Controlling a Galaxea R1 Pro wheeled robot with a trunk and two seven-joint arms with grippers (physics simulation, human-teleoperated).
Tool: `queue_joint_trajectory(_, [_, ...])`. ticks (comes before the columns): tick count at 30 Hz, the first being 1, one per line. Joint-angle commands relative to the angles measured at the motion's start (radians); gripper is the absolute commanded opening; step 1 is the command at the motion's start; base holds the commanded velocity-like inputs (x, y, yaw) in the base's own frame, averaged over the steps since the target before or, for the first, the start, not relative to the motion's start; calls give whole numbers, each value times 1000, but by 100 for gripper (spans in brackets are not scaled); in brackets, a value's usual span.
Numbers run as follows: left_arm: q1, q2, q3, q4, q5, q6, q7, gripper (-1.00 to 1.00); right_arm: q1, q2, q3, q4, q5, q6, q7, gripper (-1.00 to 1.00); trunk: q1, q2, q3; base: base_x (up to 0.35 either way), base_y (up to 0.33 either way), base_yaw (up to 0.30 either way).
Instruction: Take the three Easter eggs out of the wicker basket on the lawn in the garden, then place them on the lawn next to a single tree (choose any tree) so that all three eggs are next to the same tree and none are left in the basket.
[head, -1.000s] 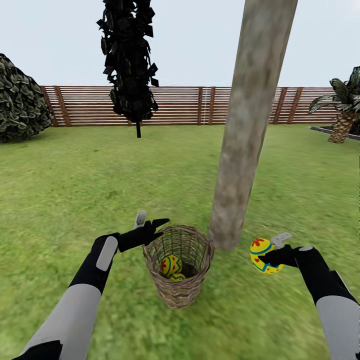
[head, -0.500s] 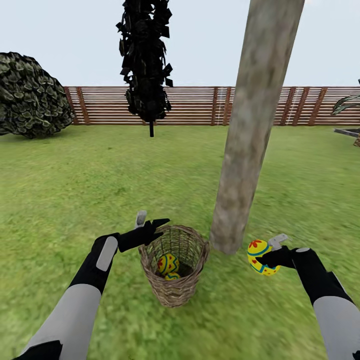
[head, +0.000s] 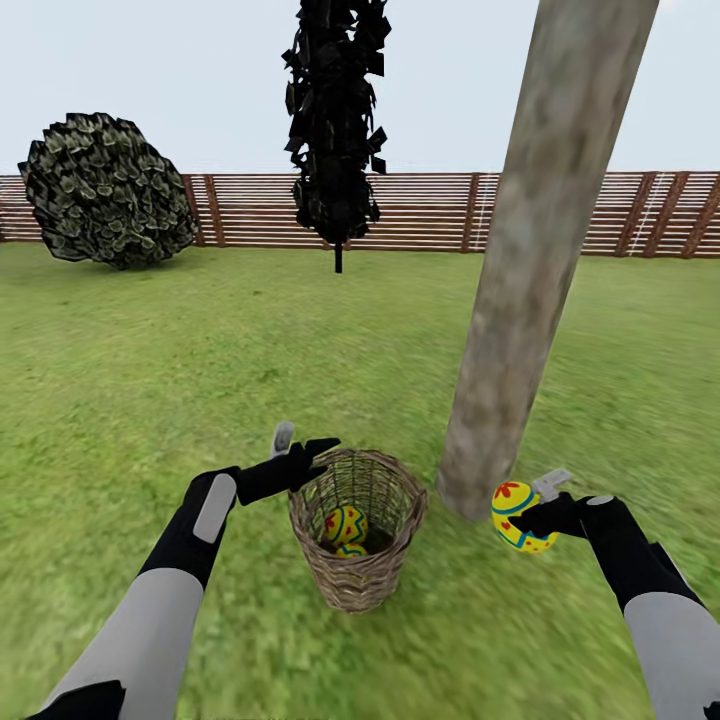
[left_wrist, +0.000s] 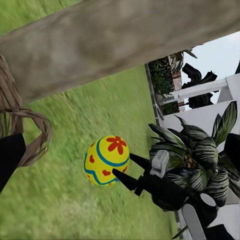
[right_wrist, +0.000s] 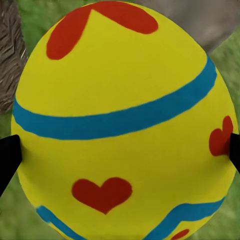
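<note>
Right gripper (head: 535, 517): clamped on egg (head: 517, 516), held above lawn (head: 200, 360) just beside tree (head: 510, 400) base.
Left gripper (head: 305, 447): fingers apart, empty, at basket (head: 358, 575) rim.
Basket contents: two eggs (head: 345, 526).
Step, judged: set held egg down by trunk. Lower close to grass before release; avoid drop, since round egg likely rolls.

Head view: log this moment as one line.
right gripper: shut on yellow blue-banded Easter egg | left gripper: open at brown wicker basket rim | basket: eggs remain | grey-beige tree trunk: adjacent
</note>
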Motion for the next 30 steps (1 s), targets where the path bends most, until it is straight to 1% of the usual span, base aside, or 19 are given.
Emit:
queue_joint_trajectory(1, [-1,-1,4,2,-4,5,-5,100,-1,1,-3,-2,8,2,8,-100,0,0,-1,0,-4,16])
queue_joint_trajectory(7, [-1,-1,4,3,-4,5,-5,100,-1,0,-4,7,7,2,8,-100,0,0,-1,0,-1,2])
queue_joint_trajectory(9, [-1,-1,4,3,-4,5,-5,100,-1,-1,-5,48,1,3,-7,-100,0,0,-1,0,0,0])
queue_joint_trajectory(11, [-1,-1,4,4,-4,5,-5,100,-1,-1,-5,75,-6,-3,-105,-100,0,0,-1,0,0,0])
queue_joint_trajectory(12, [-1,-1,4,4,-4,5,-5,100,-1,0,-5,97,-7,-21,-162,-100,0,0,-1,0,0,0])
queue_joint_trajectory(14, [-1,-1,4,4,-4,5,-15,100,-1,0,-4,111,-7,-37,-185,-100,0,0,-1,0,0,0])
queue_joint_trajectory(16, [-1,-1,4,5,-4,5,-44,100,-1,0,-4,116,-8,-42,-191,-100,4,-7,-4,0,0,0])
queue_joint_trajectory(17, [-1,-1,4,5,-4,5,-48,100,-1,0,-4,116,-8,-43,-192,-100,7,-14,-7,0,0,0])
queue_joint_trajectory(23, [-1,-1,4,5,-4,5,-53,100,-1,1,-4,117,-8,-43,-193,-100,30,-56,-26,0,0,0])
queue_joint_trajectory(26, [-1,-1,3,12,-4,-15,-53,100,-1,1,-4,117,-8,-44,-193,-100,42,-77,-35,0,0,0])
queue_joint_trajectory(28, [-1,-1,-10,23,-4,-20,-53,100,-1,1,-4,117,-9,-44,-193,-100,50,-91,-42,0,0,0])
queue_joint_trajectory(30, [-1,-1,-40,25,-4,-21,-53,100,-1,1,-4,117,-9,-44,-193,-100,57,-105,-48,0,0,0])
